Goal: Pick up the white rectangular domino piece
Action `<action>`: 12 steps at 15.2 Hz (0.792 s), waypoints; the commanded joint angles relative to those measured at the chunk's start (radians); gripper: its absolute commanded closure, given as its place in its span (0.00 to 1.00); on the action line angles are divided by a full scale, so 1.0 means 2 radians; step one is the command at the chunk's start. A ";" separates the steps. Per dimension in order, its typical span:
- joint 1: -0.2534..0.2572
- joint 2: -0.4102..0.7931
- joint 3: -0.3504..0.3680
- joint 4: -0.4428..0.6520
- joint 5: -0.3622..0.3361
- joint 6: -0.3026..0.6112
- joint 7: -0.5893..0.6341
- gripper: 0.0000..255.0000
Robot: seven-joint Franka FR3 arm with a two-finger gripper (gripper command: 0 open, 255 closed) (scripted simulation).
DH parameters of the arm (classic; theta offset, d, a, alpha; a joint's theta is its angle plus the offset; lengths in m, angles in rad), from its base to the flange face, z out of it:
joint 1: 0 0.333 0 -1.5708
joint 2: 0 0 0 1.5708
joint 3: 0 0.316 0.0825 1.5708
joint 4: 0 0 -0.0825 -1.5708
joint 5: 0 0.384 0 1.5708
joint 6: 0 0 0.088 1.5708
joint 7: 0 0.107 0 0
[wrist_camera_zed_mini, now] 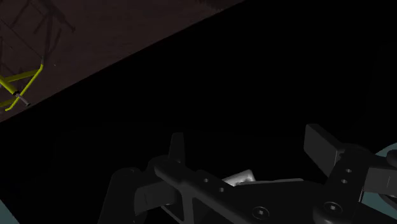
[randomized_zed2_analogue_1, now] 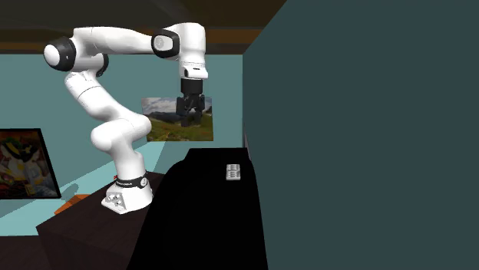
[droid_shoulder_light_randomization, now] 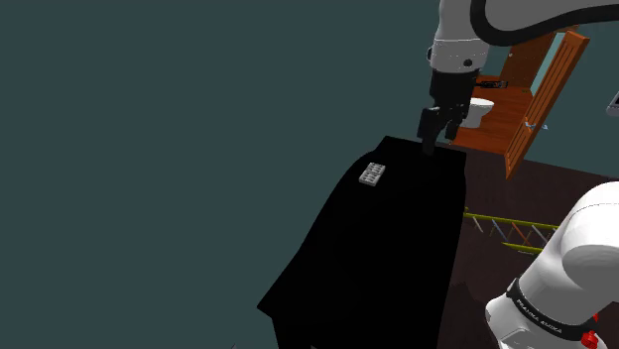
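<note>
The domino piece [droid_shoulder_light_randomization: 372, 174] is a small pale grey rectangle with dots. It lies flat on the black table [droid_shoulder_light_randomization: 387, 268], near the edge that runs along the dark teal wall. In the second exterior view the domino [randomized_zed2_analogue_1: 233, 171] sits at the table's far right. My gripper [droid_shoulder_light_randomization: 433, 139] hangs above the table's far corner, off to the domino's right in the shoulder view and well above it. It also shows as the gripper [randomized_zed2_analogue_1: 190, 115] pointing down. In the wrist view the fingers [wrist_camera_zed_mini: 177, 149] stand apart and open with nothing between them; a pale bit [wrist_camera_zed_mini: 238, 177] shows just over the hand.
A dark teal wall [droid_shoulder_light_randomization: 149, 149] runs close along the table's side. Behind the table an open wooden door [droid_shoulder_light_randomization: 546, 89] shows a toilet [droid_shoulder_light_randomization: 481, 109]. A yellow rack [droid_shoulder_light_randomization: 508, 234] stands on the dark floor beside the table. Pictures [randomized_zed2_analogue_1: 176, 119] hang on the far wall.
</note>
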 commanded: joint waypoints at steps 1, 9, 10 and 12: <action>0.000 0.000 0.000 0.000 0.000 0.000 0.000 0.00; -0.073 0.126 0.073 0.010 0.043 0.132 0.263 0.00; -0.083 0.144 0.080 0.015 0.044 0.147 0.295 0.00; -0.102 0.179 0.093 0.024 0.044 0.177 0.359 0.00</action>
